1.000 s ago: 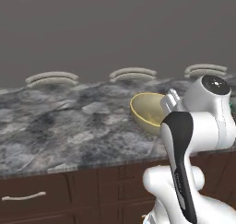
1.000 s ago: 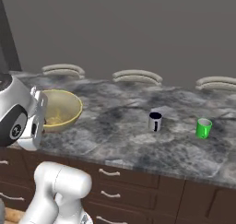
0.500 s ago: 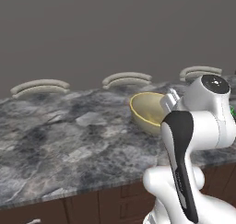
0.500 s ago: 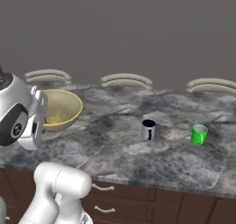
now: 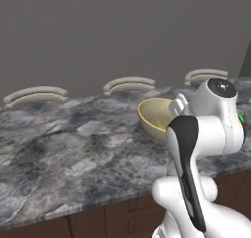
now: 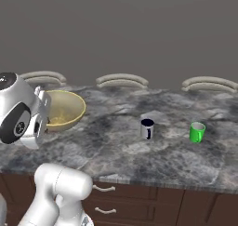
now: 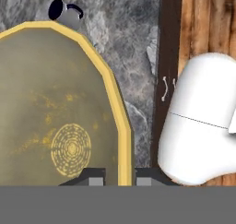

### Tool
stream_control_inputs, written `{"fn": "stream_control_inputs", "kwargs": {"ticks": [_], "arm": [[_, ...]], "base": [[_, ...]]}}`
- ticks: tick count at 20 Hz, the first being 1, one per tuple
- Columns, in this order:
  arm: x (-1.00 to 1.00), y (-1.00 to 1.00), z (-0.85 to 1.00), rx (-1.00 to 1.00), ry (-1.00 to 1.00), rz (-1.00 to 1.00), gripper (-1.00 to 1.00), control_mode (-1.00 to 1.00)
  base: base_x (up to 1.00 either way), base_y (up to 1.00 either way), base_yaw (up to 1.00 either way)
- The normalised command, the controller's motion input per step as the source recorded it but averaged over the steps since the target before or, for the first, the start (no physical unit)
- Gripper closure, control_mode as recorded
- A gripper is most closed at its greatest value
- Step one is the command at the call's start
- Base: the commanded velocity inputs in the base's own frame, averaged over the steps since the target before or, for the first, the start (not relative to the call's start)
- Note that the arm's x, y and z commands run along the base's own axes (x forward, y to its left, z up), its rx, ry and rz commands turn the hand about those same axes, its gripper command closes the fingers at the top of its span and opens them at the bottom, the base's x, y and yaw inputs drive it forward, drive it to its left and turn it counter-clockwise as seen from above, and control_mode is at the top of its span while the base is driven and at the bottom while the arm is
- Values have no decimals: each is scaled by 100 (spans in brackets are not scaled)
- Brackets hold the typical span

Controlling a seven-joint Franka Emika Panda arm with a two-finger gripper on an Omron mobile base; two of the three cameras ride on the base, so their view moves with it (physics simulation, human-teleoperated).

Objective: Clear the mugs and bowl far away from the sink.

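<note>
The tan-yellow bowl [image 5: 156, 115] hangs tilted above the marble counter [image 5: 73, 149], lifted off it. My gripper [image 7: 120, 177] is shut on the bowl's rim [image 7: 123, 140], one dark finger on each side of it. From the right base view the bowl [image 6: 65, 109] sits just right of my hand, at the counter's left. The white mug with the navy inside [image 6: 147, 128] stands mid-counter, and the green mug [image 6: 197, 132] stands to its right. Past the bowl's far edge in the hand view lies the navy mug [image 7: 64, 11]. The sink is out of view.
Three curved pale chair backs [image 5: 130, 84] line the far side of the counter. Dark wood drawers with pale cream handles [image 6: 104, 189] run under its near edge. Wooden floor [image 7: 203, 25] lies below my hand, beside the cabinet front.
The whole scene has slid left in both base views, so the base has turned to the right. The bowl stays in my gripper in the same pose; the mugs have not moved.
</note>
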Motion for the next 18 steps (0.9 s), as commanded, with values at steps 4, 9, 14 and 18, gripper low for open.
{"fn": "stream_control_inputs", "kwargs": {"ticks": [4, 9, 14, 18], "arm": [[85, 0, -21, 0, 16, -4, 100, -100], [91, 0, -25, -5, 1, 0, 100, -100], [86, 0, -34, -2, 0, 0, 100, -100], [77, 0, -27, 0, 0, 0, 100, -100]], "base": [[0, 0, 0], [0, 0, 0], [0, 0, 0], [0, 0, 0]]}}
